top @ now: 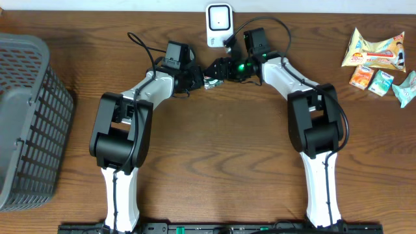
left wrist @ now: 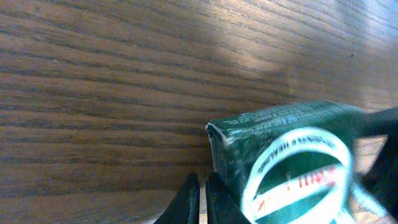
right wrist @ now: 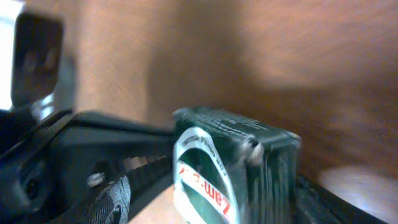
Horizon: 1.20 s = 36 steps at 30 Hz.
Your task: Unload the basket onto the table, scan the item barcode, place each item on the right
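The item is a small dark green box with a white oval label (left wrist: 292, 162), standing on the wooden table between the two grippers (top: 212, 81). My left gripper (left wrist: 203, 202) is shut with nothing thick between its fingers; the box sits just right of them. In the right wrist view the box (right wrist: 230, 168) stands between the fingers of my right gripper (right wrist: 217, 211). That gripper is open around the box, with a gap showing between the label side and the left finger (right wrist: 109, 199). A white scanner (top: 220, 25) stands at the table's far edge behind both grippers.
A grey plastic basket (top: 26, 117) fills the left end of the table. At the far right lie a yellow snack packet (top: 376, 51), two small cartons (top: 372, 79) and a teal packet (top: 406, 88). Cables loop behind both wrists near the scanner.
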### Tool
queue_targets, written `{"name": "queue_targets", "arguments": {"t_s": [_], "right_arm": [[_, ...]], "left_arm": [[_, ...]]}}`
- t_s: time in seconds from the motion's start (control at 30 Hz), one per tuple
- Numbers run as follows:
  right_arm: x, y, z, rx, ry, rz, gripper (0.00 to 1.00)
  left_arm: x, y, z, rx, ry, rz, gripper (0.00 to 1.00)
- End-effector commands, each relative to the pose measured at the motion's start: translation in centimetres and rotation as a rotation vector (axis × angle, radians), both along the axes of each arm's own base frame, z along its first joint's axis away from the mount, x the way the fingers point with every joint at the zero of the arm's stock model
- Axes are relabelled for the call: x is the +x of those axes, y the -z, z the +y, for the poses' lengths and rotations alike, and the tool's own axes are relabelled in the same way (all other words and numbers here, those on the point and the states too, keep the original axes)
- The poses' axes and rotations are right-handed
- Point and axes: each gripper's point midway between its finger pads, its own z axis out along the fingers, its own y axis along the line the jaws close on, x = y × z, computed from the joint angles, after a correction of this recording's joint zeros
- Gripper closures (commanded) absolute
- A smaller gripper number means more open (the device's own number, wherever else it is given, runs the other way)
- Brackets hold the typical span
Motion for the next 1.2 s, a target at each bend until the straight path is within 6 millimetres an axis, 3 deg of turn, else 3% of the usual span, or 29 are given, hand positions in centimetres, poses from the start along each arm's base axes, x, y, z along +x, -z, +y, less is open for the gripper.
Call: {"name": "queue_targets", "arguments": {"t_s": [0.0, 0.1, 0.3, 0.5, 0.67, 0.87, 1.07, 1.17], "right_arm": [[-2.4, -1.2, 1.8, 0.178, -0.123, 0.068, 0.32], [-2.6, -2.5, 2.0, 0.251, -0.163, 0.055, 0.32], [-2.1, -2.4, 1.6, 0.243, -0.136, 0.067, 0.36], [-1.3, -2.2, 0.0, 0.237, -0.101, 0.075, 0.51], [-0.5, -1.0, -1.5, 0.17, -0.037, 0.092, 0.58], [-0.7, -0.7, -1.2, 0.155, -0.038, 0.093, 0.63], [-1.4, 2.6, -1.4, -0.043, 0.018, 0.12, 0.62], [-2.0, 3.3, -1.2, -0.09, 0.011, 0.126, 0.64]], "left_arm": [[-0.7, 1.4, 0.2, 0.042, 0.004, 0.032, 0.92], [-0.8, 1.5, 0.3, 0.043, 0.004, 0.035, 0.93], [-0.8, 1.5, 0.3, 0.044, 0.004, 0.037, 0.93], [-0.7, 1.5, 0.5, 0.043, -0.001, 0.038, 0.92], [-0.4, 1.5, 1.5, 0.043, -0.022, 0.039, 0.92], [-0.4, 1.6, 2.0, 0.045, -0.03, 0.049, 0.92], [-0.6, 1.7, 2.0, 0.047, -0.03, 0.056, 0.92], [-0.6, 1.7, 2.0, 0.047, -0.03, 0.057, 0.93]]}}
